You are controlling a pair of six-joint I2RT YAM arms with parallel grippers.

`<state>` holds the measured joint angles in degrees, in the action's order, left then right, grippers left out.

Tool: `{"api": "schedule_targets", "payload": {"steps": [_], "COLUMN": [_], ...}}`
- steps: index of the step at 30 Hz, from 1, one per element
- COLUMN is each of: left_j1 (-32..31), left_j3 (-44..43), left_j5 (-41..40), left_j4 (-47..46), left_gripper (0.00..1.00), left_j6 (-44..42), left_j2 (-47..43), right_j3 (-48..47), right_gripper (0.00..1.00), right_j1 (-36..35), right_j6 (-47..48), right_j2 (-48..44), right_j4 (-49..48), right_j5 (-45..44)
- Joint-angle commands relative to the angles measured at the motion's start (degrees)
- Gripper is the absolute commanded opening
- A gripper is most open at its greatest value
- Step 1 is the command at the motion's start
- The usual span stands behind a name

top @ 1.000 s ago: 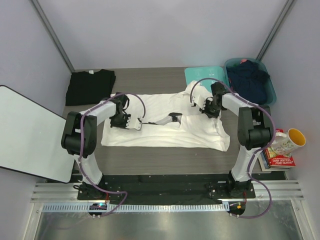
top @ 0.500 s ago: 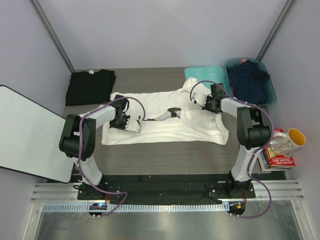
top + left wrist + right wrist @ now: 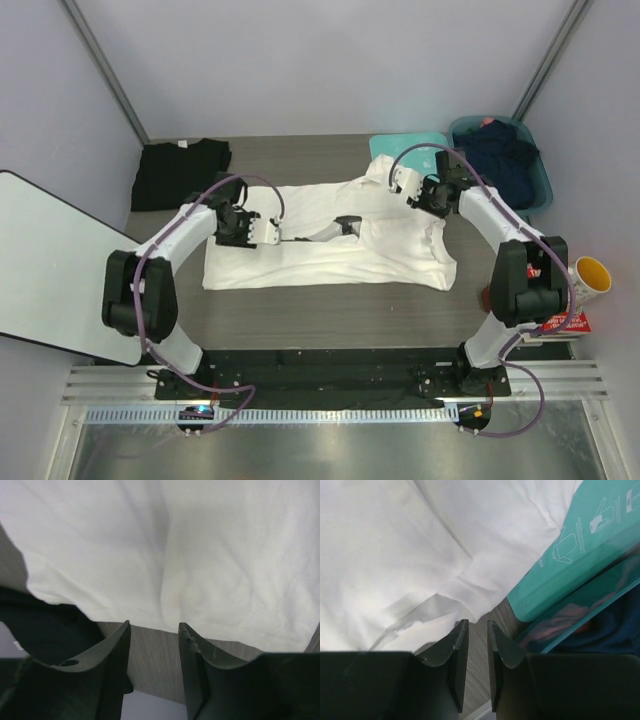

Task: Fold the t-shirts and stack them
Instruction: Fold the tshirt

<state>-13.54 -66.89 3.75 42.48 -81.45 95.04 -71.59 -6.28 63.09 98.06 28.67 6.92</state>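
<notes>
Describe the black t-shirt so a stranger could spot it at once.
Start at the grey wooden table and go to its far left corner. The black t-shirt lies flat there. Unlike the white t-shirt spread mid-table, it is black, and the other dark clothes sit in the teal bin at the far right.

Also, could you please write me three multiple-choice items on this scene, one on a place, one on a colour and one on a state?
1. Where on the table does the black t-shirt lie?
A. near right corner
B. far left corner
C. middle

2. What colour is the inside of the mug?
A. yellow
B. red
C. white

3. How does the left pincer stand?
A. shut on cloth
B. shut, empty
C. open, empty

Answers:
1 B, the top view shows it lying at the far left corner.
2 A, its rim opens on yellow.
3 C, the left wrist view shows bare table between its parted jaws.
</notes>
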Motion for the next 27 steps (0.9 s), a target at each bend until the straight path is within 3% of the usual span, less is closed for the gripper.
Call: {"api": "schedule_targets", "payload": {"steps": [1, 3, 6, 9, 13, 18, 19, 27], "left_j1": [-0.6, -0.8, -1.6, -2.3, -3.0, -3.1, -3.2, -3.2], "left_j3": [-0.4, 1.1, 5.6, 12.4, 20.6, 27.5, 29.6, 32.2], "left_j5": [4.2, 4.6, 4.7, 4.8, 4.3, 5.4, 4.8, 0.1], "left_j4": [4.1, 5.9, 7.2, 6.7, 5.7, 4.5, 2.3, -6.2], "left_gripper": [0.31, 0.26, 0.29, 0.44, 0.61, 0.81, 0.96, 1.00], "left_j6": [0.0, 0.1, -0.6, -4.7, -11.9, -15.2, -15.4, -11.5], "left_j2": [-6.4, -8.1, -10.7, -15.3, -20.9, -27.5, -27.5, -21.2], "right_j3": [-3.8, 0.2, 8.1, 14.2, 18.2, 19.6, 20.3, 26.8], "right_gripper": [0.26, 0.26, 0.31, 0.36, 0.53, 0.58, 0.58, 0.58], "right_j1": [-0.4, -0.8, -2.5, -5.5, -7.6, -8.7, -9.0, -10.8], "right_j6": [3.8, 6.0, 10.5, 14.3, 16.8, 16.6, 16.5, 16.4], "right_j2": [-4.3, -6.7, -12.3, -17.0, -19.8, -19.8, -19.9, -17.3], "right_j4": [21.6, 24.8, 24.1, 23.3, 21.2, 20.0, 18.9, 9.8], "right_j5": [8.4, 9.5, 8.8, 8.1, 7.2, 6.5, 5.5, 3.2]}}
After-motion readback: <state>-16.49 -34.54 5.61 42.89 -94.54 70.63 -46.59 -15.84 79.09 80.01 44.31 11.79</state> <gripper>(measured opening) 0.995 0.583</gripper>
